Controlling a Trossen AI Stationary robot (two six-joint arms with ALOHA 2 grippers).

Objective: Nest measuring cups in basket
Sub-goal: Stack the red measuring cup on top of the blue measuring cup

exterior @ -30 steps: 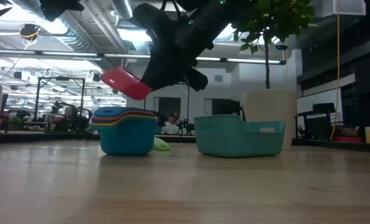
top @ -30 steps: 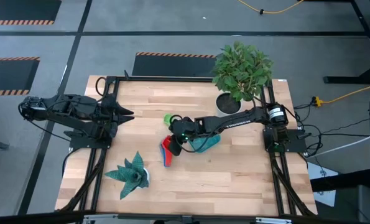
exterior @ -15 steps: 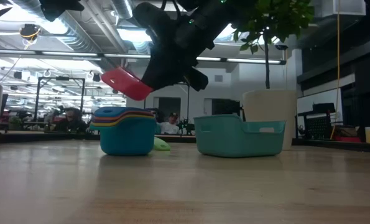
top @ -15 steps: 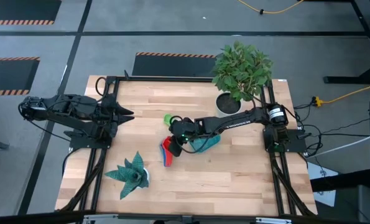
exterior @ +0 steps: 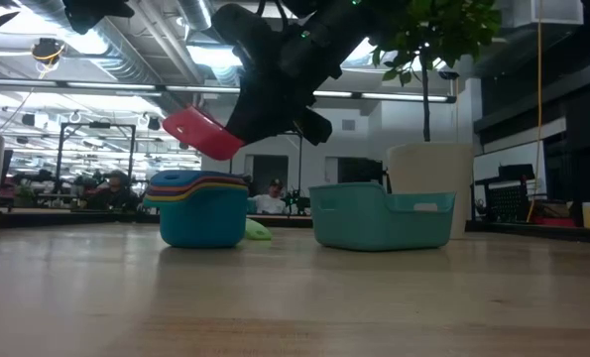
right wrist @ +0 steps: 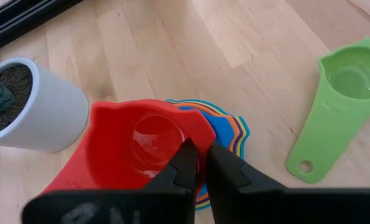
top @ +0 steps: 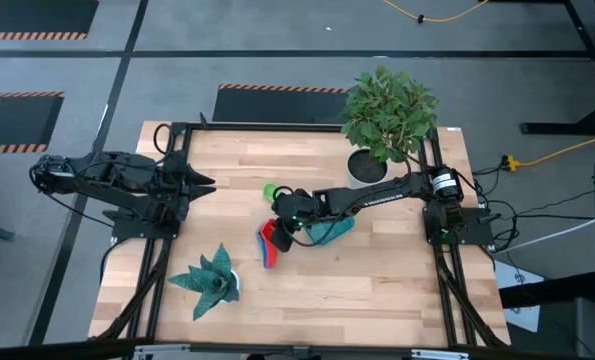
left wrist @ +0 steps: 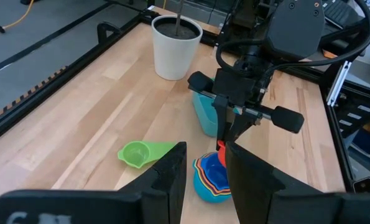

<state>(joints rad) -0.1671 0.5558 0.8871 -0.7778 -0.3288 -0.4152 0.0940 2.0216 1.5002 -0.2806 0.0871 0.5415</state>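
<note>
Above the nested stack (exterior: 197, 203), right tool (right wrist: 197, 163) pinches red cup (right wrist: 132, 146).

Both arms are matte black, built of chunky jointed segments with black cables looped along them. The right arm (top: 377, 195) carries a silver-ringed joint near its base, and a small green light glows near its wrist.

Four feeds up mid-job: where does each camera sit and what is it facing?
High: overhead, straight down on table, both arms.
Low: tabletop level, across to basket and cup stack; right hand above, holding red cup.
Left wrist: from the parked left hand, toward green cup.
Right wrist: down onto the red cup.
All show the stack.
</note>
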